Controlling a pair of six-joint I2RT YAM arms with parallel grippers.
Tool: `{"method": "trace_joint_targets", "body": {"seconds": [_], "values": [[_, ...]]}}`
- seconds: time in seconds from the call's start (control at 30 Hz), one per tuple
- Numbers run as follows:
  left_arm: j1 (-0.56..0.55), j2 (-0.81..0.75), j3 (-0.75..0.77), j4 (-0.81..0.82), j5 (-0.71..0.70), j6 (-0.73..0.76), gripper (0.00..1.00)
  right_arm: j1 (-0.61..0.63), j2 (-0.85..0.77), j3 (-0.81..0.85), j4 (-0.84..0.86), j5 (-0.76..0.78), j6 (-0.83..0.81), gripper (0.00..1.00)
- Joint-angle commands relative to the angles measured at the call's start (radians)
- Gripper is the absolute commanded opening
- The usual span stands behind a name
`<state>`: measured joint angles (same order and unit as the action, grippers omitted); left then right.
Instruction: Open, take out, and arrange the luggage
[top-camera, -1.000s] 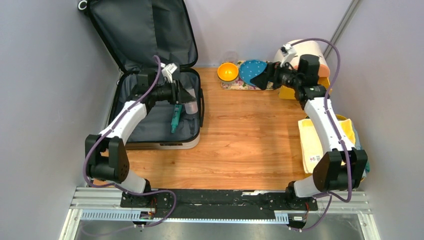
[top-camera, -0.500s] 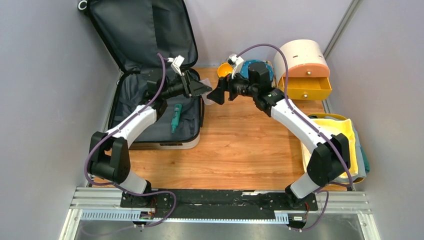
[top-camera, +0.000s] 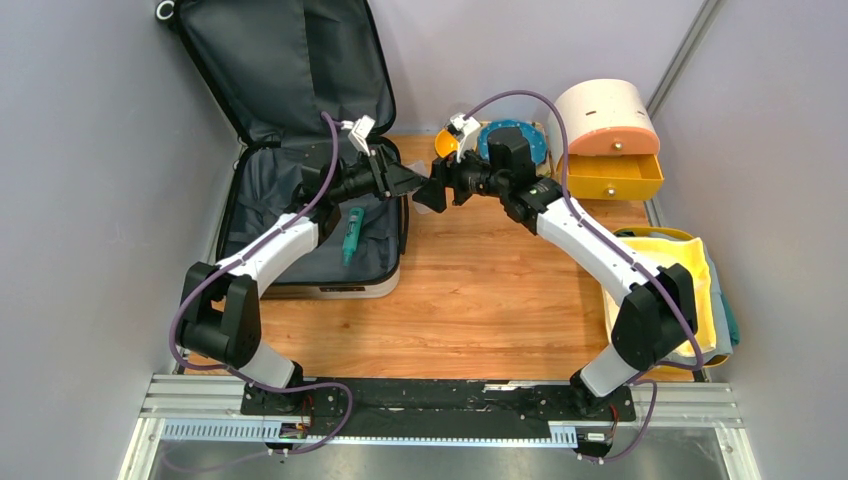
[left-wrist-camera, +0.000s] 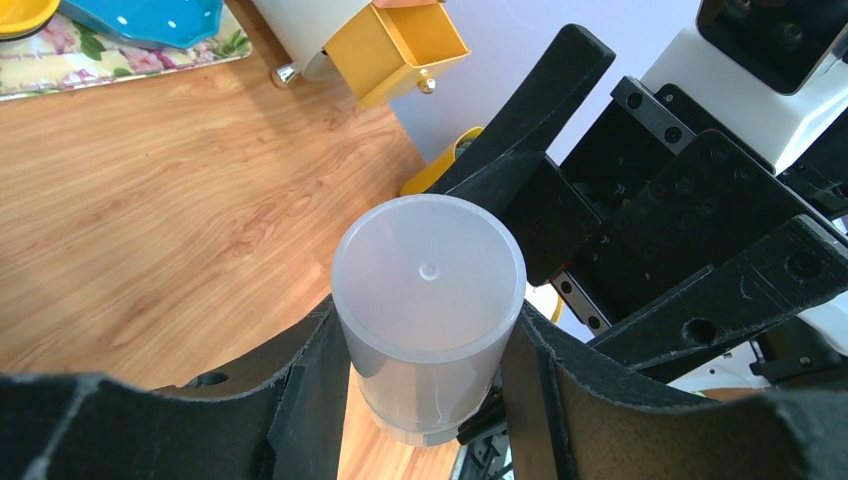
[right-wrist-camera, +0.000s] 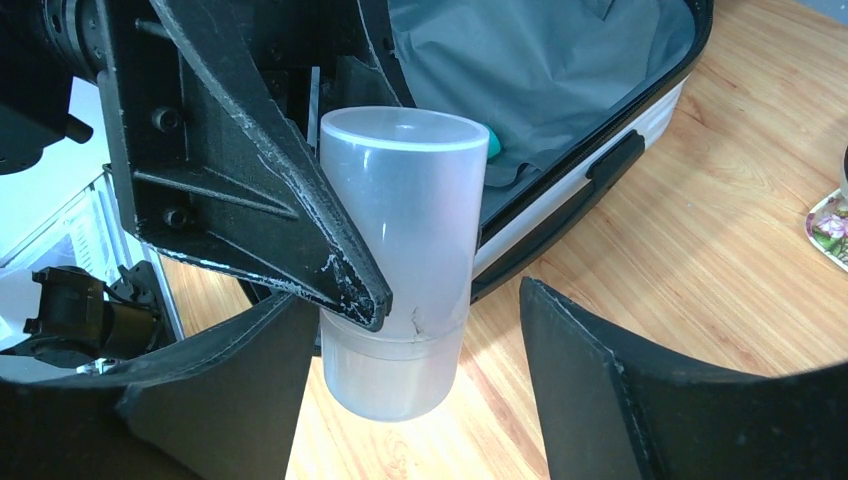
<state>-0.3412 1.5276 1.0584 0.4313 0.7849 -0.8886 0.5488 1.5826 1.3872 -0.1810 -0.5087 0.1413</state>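
Left claw (left-wrist-camera: 420, 360) is clamping a translucent canister (left-wrist-camera: 428, 275) in mid-air, just right of the luggage (top-camera: 280, 60), which is lying open at the worktop's (top-camera: 480, 280) left rear. Right claw (right-wrist-camera: 410, 320) is facing it, jaws wide, straddling its lower end without touching. I'd judge the canister's long axis is sitting roughly upright, crosswise to both claws.

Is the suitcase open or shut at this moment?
Open: the luggage has its lid raised, its grey lining is exposed, and a teal item lies in the lower half.

Translucent white cup (left-wrist-camera: 428, 300), yellow drawer (top-camera: 612, 176), grey-lined luggage (top-camera: 290, 60)
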Motion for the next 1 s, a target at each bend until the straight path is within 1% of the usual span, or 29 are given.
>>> {"method": "trace_joint_targets", "body": {"seconds": [0.0,0.1,0.27,0.3,0.37,0.47,0.57,0.6,0.67,0.7,0.73,0.77,0.8,0.83,0.87,0.9,0.93,0.97], "values": [[-0.010,-0.031,0.012,0.083,0.007,-0.041,0.00,0.000,-0.001,0.036,-0.008,-0.005,-0.006,0.75],[-0.010,-0.023,0.018,0.095,0.010,-0.055,0.00,0.000,0.001,0.033,-0.006,-0.007,-0.006,0.73],[-0.010,-0.024,0.018,0.098,0.007,-0.059,0.00,0.000,0.010,0.036,-0.028,-0.002,-0.006,0.76],[-0.009,-0.027,0.017,0.099,0.007,-0.059,0.00,-0.001,0.008,0.036,-0.028,-0.002,-0.005,0.73],[-0.009,-0.029,0.009,0.107,0.004,-0.064,0.00,0.000,0.010,0.039,-0.018,-0.001,-0.002,0.72],[-0.010,-0.032,0.005,0.121,0.004,-0.073,0.00,0.000,0.017,0.045,-0.018,-0.010,0.003,0.65],[-0.010,-0.035,0.003,0.132,0.002,-0.078,0.00,0.000,0.016,0.042,-0.026,-0.020,-0.003,0.52],[-0.009,-0.037,0.003,0.132,0.004,-0.079,0.00,-0.003,0.014,0.041,-0.029,-0.024,-0.005,0.45],[-0.009,-0.037,0.003,0.135,0.004,-0.084,0.00,-0.003,0.010,0.030,-0.032,-0.028,-0.003,0.40],[-0.007,-0.038,0.002,0.135,0.004,-0.084,0.01,-0.003,0.007,0.027,-0.034,-0.030,-0.005,0.34],[-0.009,-0.038,0.002,0.135,0.005,-0.085,0.04,-0.007,0.002,0.024,-0.034,-0.030,-0.005,0.29],[-0.005,-0.038,0.002,0.135,0.008,-0.087,0.16,-0.010,0.001,0.021,-0.034,-0.030,-0.008,0.25],[-0.004,-0.037,0.000,0.135,0.010,-0.088,0.21,-0.013,-0.003,0.019,-0.034,-0.030,-0.009,0.18],[-0.004,-0.038,0.000,0.136,0.011,-0.087,0.25,-0.021,-0.009,0.019,-0.037,-0.028,-0.012,0.15],[-0.002,-0.038,-0.001,0.133,0.010,-0.087,0.39,-0.026,-0.012,0.019,-0.040,-0.025,-0.014,0.12],[-0.002,-0.037,-0.001,0.130,0.010,-0.087,0.46,-0.032,-0.013,0.021,-0.043,-0.024,-0.016,0.08],[0.002,-0.037,-0.001,0.127,0.011,-0.088,0.52,-0.042,-0.016,0.022,-0.048,-0.025,-0.016,0.06],[0.005,-0.035,-0.001,0.126,0.011,-0.087,0.63,-0.049,-0.018,0.024,-0.052,-0.025,-0.017,0.06]]}}
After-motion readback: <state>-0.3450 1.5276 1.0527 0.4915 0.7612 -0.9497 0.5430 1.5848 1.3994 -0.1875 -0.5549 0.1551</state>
